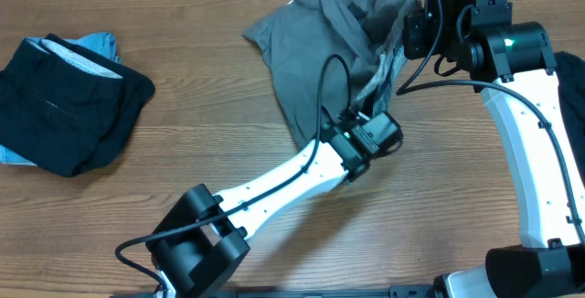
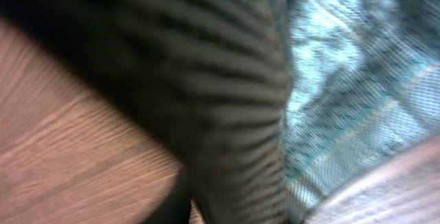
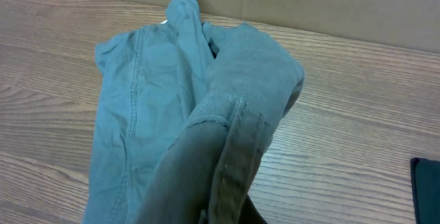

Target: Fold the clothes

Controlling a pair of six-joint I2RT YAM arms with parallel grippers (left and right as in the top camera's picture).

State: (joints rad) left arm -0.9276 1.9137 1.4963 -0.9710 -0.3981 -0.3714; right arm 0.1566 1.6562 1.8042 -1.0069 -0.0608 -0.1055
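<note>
Now our right gripper (image 1: 409, 47) is clamped on the grey garment (image 1: 315, 51) at its one o'clock corner; our left gripper (image 1: 377, 126) touches the five o'clock edge, its jaws' state we cannot tell

Grey garment (image 3: 148, 114) rumpled on wooden table (image 3: 357, 100); stitched hem (image 3: 234, 148) nearest.

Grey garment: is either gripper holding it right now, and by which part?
The right gripper holds the grey garment by a stitched hem edge. The left gripper sits at its lower edge; a grip there cannot be told.
</note>
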